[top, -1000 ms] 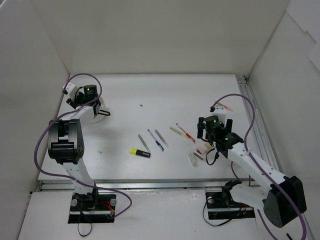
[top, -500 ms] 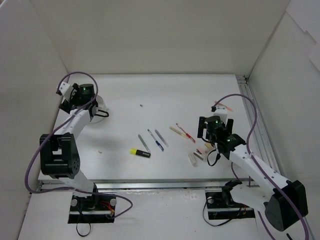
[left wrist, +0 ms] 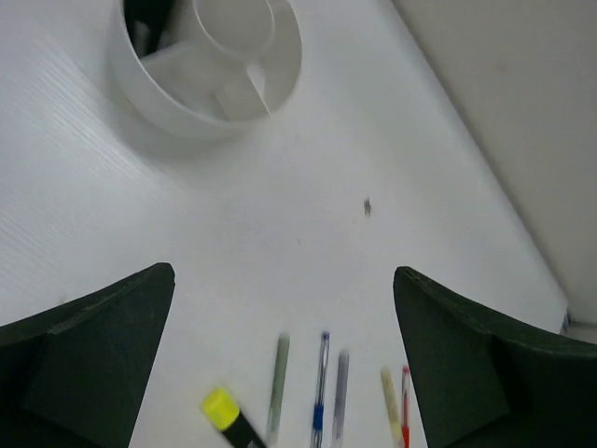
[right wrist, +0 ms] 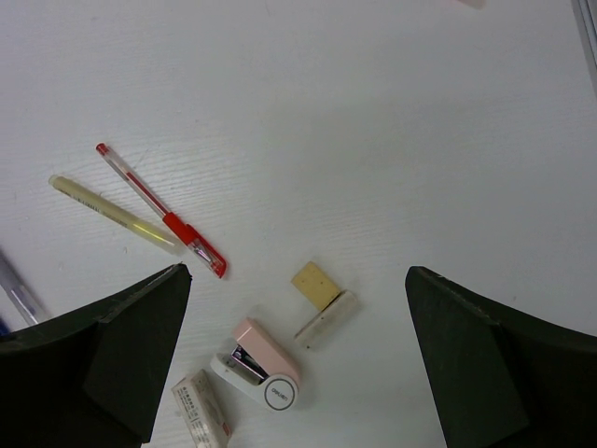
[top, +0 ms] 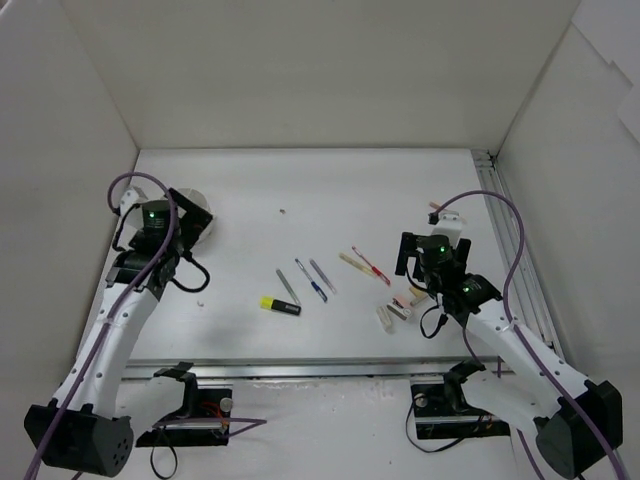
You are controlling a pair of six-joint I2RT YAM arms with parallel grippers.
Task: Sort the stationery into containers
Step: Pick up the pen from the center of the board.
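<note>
Your left claw (left wrist: 283, 273) is spread wide, holding nothing. The round white tub (left wrist: 177, 117) with dividers sits ahead to its left, and a yellow-tipped black highlighter (left wrist: 229, 420) lies between its fingers. Your right claw (right wrist: 297, 271) gapes empty too: red pen (right wrist: 159, 210) ahead-left, tan eraser (right wrist: 315, 285) between the fingers.

White arms (top: 110, 340), black joints (top: 80, 440) — purple cables (top: 470, 193)

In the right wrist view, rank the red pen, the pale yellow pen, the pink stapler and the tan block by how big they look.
1. Red pen.
2. Pale yellow pen.
3. Pink stapler.
4. Tan block.
</note>
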